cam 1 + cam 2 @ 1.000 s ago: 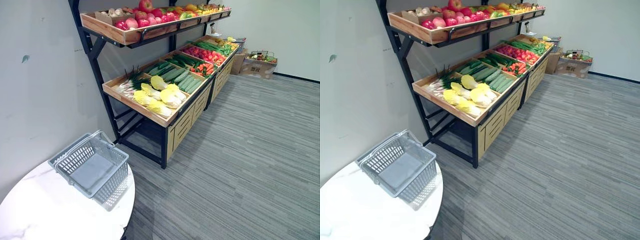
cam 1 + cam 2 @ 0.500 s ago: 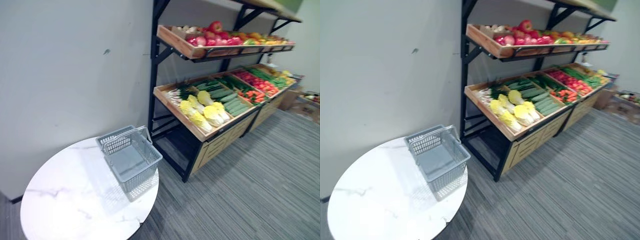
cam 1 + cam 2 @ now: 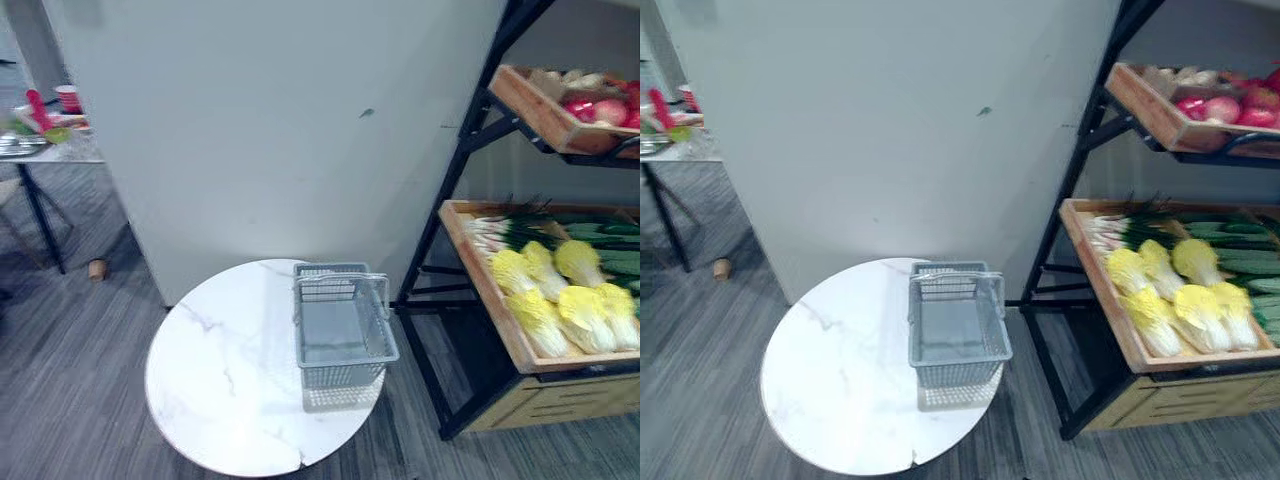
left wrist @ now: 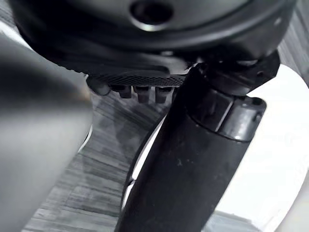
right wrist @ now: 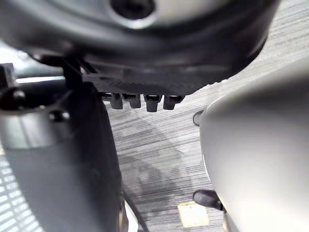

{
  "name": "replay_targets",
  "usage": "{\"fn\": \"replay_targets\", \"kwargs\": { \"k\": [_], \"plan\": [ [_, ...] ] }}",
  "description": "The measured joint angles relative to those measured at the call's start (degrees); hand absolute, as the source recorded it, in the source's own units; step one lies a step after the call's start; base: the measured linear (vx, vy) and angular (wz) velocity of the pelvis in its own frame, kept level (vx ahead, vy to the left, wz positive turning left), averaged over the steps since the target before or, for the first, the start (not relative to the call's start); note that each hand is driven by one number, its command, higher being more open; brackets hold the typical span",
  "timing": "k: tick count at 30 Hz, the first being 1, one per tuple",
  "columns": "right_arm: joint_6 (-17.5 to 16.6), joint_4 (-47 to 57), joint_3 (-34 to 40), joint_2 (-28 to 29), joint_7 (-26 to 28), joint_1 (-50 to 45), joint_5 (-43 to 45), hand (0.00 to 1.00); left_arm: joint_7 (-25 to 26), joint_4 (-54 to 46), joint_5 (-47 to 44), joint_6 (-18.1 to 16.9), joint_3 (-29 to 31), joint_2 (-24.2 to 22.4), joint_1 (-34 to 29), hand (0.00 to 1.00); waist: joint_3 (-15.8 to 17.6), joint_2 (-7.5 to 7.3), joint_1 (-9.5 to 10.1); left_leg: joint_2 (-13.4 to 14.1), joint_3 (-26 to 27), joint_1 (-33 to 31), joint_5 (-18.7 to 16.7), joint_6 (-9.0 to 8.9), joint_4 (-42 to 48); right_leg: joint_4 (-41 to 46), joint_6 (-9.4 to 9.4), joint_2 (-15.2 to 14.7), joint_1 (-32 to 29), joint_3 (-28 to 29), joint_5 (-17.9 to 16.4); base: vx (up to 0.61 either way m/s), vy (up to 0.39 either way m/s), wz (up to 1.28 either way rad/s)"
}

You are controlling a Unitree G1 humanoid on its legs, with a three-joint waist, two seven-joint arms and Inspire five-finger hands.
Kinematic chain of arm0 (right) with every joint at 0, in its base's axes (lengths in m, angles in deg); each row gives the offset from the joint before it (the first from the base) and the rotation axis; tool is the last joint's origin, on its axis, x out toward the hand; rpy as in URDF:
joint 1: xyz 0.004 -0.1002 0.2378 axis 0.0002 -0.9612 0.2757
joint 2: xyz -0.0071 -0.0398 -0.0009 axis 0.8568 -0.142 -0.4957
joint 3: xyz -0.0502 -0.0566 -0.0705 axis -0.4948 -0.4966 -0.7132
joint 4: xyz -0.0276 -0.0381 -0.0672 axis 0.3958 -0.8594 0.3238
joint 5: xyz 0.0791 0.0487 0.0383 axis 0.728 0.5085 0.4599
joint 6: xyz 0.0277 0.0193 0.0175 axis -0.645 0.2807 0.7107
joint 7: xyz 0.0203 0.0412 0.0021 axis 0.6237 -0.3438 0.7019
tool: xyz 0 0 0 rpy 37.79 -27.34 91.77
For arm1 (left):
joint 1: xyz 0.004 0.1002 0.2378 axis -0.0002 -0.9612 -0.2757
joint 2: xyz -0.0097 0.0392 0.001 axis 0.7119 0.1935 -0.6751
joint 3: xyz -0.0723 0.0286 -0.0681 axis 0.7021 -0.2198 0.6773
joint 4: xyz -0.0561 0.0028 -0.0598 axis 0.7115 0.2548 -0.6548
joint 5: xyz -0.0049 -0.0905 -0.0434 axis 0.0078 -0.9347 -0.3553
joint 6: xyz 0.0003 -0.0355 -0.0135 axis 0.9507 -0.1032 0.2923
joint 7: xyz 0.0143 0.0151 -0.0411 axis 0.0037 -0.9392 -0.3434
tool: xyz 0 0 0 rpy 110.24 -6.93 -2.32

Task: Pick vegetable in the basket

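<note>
In the lower centre-left, a round white marble table [image 3: 215,375] carries an empty grey mesh shopping basket [image 3: 343,375] near its right edge. To the right, the lower wooden tray [image 3: 478,285] of the black-framed rack holds the vegetables. Its pale yellow cabbages [image 3: 560,305] lie nearest, well apart from the basket. The left hand [image 4: 135,77] and right hand [image 5: 140,82] hang loose-fingered, holding nothing. It would be best to face the tray squarely and close in before reaching for the nearest cabbage.

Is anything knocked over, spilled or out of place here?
Nothing much. The grey basket stands upright, empty, close to the round table's edge. A small brown thing lies on the floor by the wall.
</note>
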Motion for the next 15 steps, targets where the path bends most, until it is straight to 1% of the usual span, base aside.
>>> {"fn": "replay_targets", "kwargs": {
  "k": [1, 2, 3, 4, 5, 6, 7, 8, 9, 10, 11, 12, 14, 15],
  "plan": [
    [0.18, -0.01, 0.50, -0.37, -1.87, -1.17, 2.93, 1.00, -0.05, 0.33, 1.35, 1.35, -0.52, 0.20, 0.56, 1.00, -0.04, 0.58, -0.74, 0.53, 8.48, -1.19, 0.14, -1.07, 4.00, -0.18, 0.28, -1.41, 1.37, -3.44, -0.15, 0.00, -0.075, 1.80],
    [0.20, -0.01, 0.83, -0.83, -2.67, -1.59, 3.88, 1.00, 0.08, 0.43, 1.71, 1.66, -0.59, -0.40, 0.34, 1.00, -0.09, 1.46, -0.78, 0.76, 10.63, -0.44, 1.07, -2.21, 3.62, -0.02, 0.33, -1.37, 1.82, -4.41, -0.16, 0.07, 0.045, 1.29],
    [-0.04, 0.00, 1.14, -1.68, -3.79, -2.15, 5.20, 1.00, 0.11, 0.53, 1.69, 1.95, -0.60, -1.15, -0.40, 1.00, -0.33, 3.22, -0.79, 1.13, 12.19, 1.40, 2.56, -2.89, 0.77, 0.64, 0.35, -0.66, 2.01, -4.46, -0.22, 0.06, 0.149, 0.88],
    [-0.58, -0.03, 1.06, -1.24, -5.51, -2.23, 6.45, 1.00, 0.15, 0.78, 1.35, 2.48, -0.66, -1.19, -0.74, 1.00, -0.07, 3.27, -0.84, 0.67, 11.40, 3.58, 4.97, -4.06, -4.38, 1.74, 0.28, -0.47, 1.73, -3.01, -0.19, 0.04, 0.219, 0.86],
    [-1.37, -0.03, 1.08, -0.22, -6.90, -2.03, 7.06, 1.00, 0.10, 0.65, 1.31, 2.55, -0.86, -0.48, -0.70, 1.00, 0.12, 2.77, -0.74, 0.07, 10.60, 5.02, 6.93, -4.01, -8.10, 2.56, 0.22, -0.57, 1.39, -0.98, -0.14, 0.01, 0.186, 0.62],
    [-2.20, -0.04, 1.09, 0.43, -7.89, -2.01, 7.63, 1.00, 0.12, 0.59, 1.31, 2.53, -0.90, -0.09, -0.72, 1.00, 0.09, 2.07, -0.71, -0.12, 10.52, 5.49, 7.52, -3.94, -9.27, 2.52, 0.23, -0.57, 1.25, -0.10, -0.15, -0.01, 0.135, 0.23],
    [-3.92, 0.11, 1.10, 1.45, -9.32, -1.56, 9.11, 1.00, 0.12, 0.59, 1.22, 2.54, -1.03, 0.65, -0.73, 1.00, 0.06, 1.04, -0.67, -0.35, 10.81, 5.21, 7.53, -3.93, -9.31, 2.51, 0.24, -0.70, 0.88, 1.01, -0.15, -0.03, 0.086, -0.15],
    [-5.87, 0.99, 1.21, 2.35, -10.81, -0.89, 9.70, 1.00, 0.17, 0.64, 1.05, 2.56, -1.59, 1.53, -0.85, 1.00, 0.01, 0.33, -0.76, -0.56, 11.41, 5.00, 7.52, -3.91, -9.47, 2.47, 0.25, -0.93, 0.38, 2.34, -0.15, -0.12, 0.130, -0.77],
    [-9.07, 14.78, 2.25, 1.85, -17.80, -0.68, 9.06, 1.00, 0.18, 0.72, 0.72, 2.57, -3.09, 2.38, -0.88, 1.00, 0.28, 0.31, -2.01, -0.85, 14.46, 4.48, 7.04, -3.91, -9.54, 2.21, 1.55, -1.22, -1.60, 6.73, 0.82, -0.13, 0.107, -0.77],
    [-9.10, 19.14, 2.22, 1.22, -19.26, -0.42, 8.95, 1.00, 0.18, 0.72, 0.60, 2.77, -3.13, 2.14, -0.88, 1.00, 0.36, 0.44, -2.65, -0.75, 14.57, 4.37, 7.05, -3.92, -9.55, 2.09, 2.00, -1.08, -1.76, 7.10, 1.10, -0.14, 0.072, -0.64],
    [-9.07, 22.07, 2.32, 0.53, -20.78, 0.30, 8.56, 1.00, 0.18, 0.57, 0.59, 3.18, -3.18, 1.99, -0.87, 1.00, 0.59, 0.84, -2.82, -0.58, 14.74, 4.41, 6.98, -3.82, -9.55, 2.02, 2.09, -0.89, -1.81, 7.34, 1.17, -0.05, -0.009, -0.09],
    [-8.80, 23.82, 2.64, 0.31, -21.43, 0.70, 8.50, 1.00, 0.18, 0.54, 0.59, 3.36, -3.17, 1.94, -0.83, 1.00, 0.64, 1.02, -2.84, -0.45, 14.87, 4.38, 7.00, -3.86, -9.56, 1.97, 2.11, -0.77, -1.89, 7.52, 1.18, -0.04, -0.026, -0.15],
    [-6.44, 34.95, 5.11, 0.48, -24.14, 1.87, 7.35, 1.00, 0.19, 0.51, 0.58, 3.87, -3.18, 1.67, -0.72, 1.00, 0.79, 1.74, -2.96, 0.03, 15.79, 3.82, 7.16, -4.11, -9.56, 1.50, 2.29, -0.31, -2.77, 8.79, 1.28, -0.03, -0.031, -0.26],
    [-5.19, 41.57, 6.06, 0.34, -26.44, 3.59, 3.63, 1.00, 0.20, 0.47, 0.57, 3.98, -3.23, 1.55, -0.76, 1.00, 0.68, 2.04, -3.09, 0.15, 16.40, 3.46, 7.30, -4.30, -9.56, 1.18, 2.61, -0.01, -3.50, 9.62, 1.47, -0.02, -0.016, -0.31]
  ]
}}
